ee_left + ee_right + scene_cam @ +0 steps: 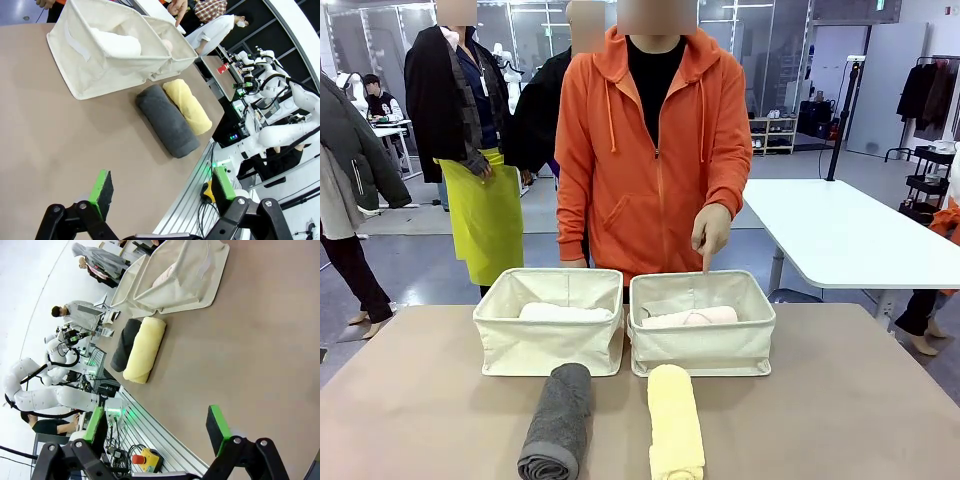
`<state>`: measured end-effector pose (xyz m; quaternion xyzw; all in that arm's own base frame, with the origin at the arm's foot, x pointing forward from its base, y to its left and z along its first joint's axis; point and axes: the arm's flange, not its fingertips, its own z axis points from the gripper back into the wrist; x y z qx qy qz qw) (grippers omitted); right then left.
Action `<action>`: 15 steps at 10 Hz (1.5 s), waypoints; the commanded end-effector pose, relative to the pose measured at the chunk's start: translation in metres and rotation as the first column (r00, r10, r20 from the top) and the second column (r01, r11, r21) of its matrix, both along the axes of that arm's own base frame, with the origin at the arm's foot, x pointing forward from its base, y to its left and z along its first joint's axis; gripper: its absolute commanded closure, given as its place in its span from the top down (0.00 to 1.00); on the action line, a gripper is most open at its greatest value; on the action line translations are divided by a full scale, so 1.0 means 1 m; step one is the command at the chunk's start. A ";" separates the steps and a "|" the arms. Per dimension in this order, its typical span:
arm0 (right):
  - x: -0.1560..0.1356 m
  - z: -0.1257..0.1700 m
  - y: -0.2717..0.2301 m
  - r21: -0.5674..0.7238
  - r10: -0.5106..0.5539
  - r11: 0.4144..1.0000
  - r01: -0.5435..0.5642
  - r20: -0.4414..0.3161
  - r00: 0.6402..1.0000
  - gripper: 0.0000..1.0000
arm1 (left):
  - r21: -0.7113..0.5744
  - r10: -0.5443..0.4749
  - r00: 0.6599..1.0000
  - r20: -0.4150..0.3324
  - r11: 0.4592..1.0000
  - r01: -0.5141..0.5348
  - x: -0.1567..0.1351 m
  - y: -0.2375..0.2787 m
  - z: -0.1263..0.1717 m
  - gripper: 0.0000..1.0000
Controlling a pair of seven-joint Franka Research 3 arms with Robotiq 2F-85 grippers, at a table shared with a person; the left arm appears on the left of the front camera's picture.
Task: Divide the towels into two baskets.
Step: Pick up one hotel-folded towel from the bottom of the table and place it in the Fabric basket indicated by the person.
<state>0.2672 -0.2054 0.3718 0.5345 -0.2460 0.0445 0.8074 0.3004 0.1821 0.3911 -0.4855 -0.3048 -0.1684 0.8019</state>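
Spread wide, the fingers of the left gripper hold nothing at the bottom of its wrist view; the right gripper is the same. Further out, low in the middle of the front view, the grey towel and the yellow towel lie side by side on the table. Behind them the white towel sits in the left basket, the pink towel in the right basket, where a person's hand points down

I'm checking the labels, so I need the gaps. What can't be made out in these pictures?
- White towel: front view, the left basket wall hides most of it.
- Pink towel: front view, the right basket wall hides its underside.
- Person's hand: left wrist view, cut off by the top edge.
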 end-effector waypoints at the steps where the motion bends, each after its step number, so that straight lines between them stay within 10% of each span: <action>1: -0.003 0.004 -0.001 0.001 0.004 1.000 -0.004 0.019 1.000 1.00 | -0.009 -0.010 1.000 0.002 1.000 0.010 -0.004 0.002 0.002 1.00; 9: 0.056 -0.007 0.193 -0.176 -0.162 0.979 0.105 -0.354 0.921 1.00 | -0.009 -0.010 1.000 0.002 1.000 0.010 -0.004 0.002 0.002 1.00; 15: 0.048 -0.040 0.359 -0.362 -0.044 0.928 -0.085 -0.334 0.942 1.00 | -0.009 -0.010 1.000 0.002 1.000 0.010 -0.004 0.002 0.002 1.00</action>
